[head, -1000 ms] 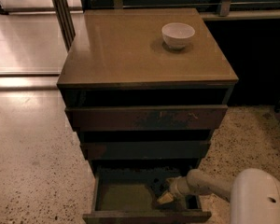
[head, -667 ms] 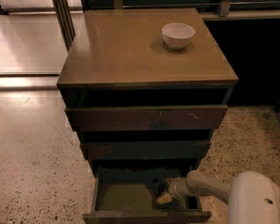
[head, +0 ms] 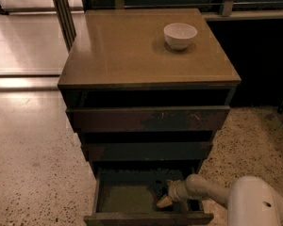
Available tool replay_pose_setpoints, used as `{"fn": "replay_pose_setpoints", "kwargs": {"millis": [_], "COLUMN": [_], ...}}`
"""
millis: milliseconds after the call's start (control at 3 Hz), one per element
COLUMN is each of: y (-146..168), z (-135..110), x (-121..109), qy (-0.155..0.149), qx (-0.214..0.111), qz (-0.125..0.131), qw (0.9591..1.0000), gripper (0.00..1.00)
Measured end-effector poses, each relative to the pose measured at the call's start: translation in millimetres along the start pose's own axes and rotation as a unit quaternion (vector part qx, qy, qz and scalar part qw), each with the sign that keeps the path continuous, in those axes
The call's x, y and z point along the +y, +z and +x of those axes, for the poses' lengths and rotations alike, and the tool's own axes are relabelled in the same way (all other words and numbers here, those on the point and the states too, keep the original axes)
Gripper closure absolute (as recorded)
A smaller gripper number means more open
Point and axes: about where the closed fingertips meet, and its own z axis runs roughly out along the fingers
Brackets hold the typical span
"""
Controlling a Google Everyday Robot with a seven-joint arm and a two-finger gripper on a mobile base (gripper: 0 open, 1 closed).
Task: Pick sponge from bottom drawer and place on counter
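Observation:
The bottom drawer (head: 125,199) is pulled open and shows its olive-tan floor. My gripper (head: 167,195) reaches into it from the lower right, low over the floor at the drawer's right side. A small yellowish piece with a dark part above it, which looks like the sponge (head: 163,202), sits right at the gripper's tip. I cannot tell whether it is gripped or only touched. The counter (head: 127,46) is the tan top of the cabinet, well above the gripper.
A white bowl (head: 180,35) stands at the counter's back right. The two upper drawers (head: 146,119) are slightly open and overhang the bottom one. My white arm (head: 254,204) fills the lower right. Speckled floor (head: 33,164) lies to the left.
The gripper has stayed at the same spot in the bottom drawer, shifting only slightly. The yellowish piece stays at its tip.

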Motion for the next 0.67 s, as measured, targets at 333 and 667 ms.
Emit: {"fn": "replay_pose_setpoints", "kwargs": {"millis": [333, 667], "y": [7.4, 12.5], "z": [1.6, 1.8], "x": [0.0, 1.5], "qy": [-0.021, -0.049], "qx": [0.006, 0.020], "qz": [0.007, 0.018], "qw": [0.9997, 0.9984], "gripper": [0.22, 0.34]}}
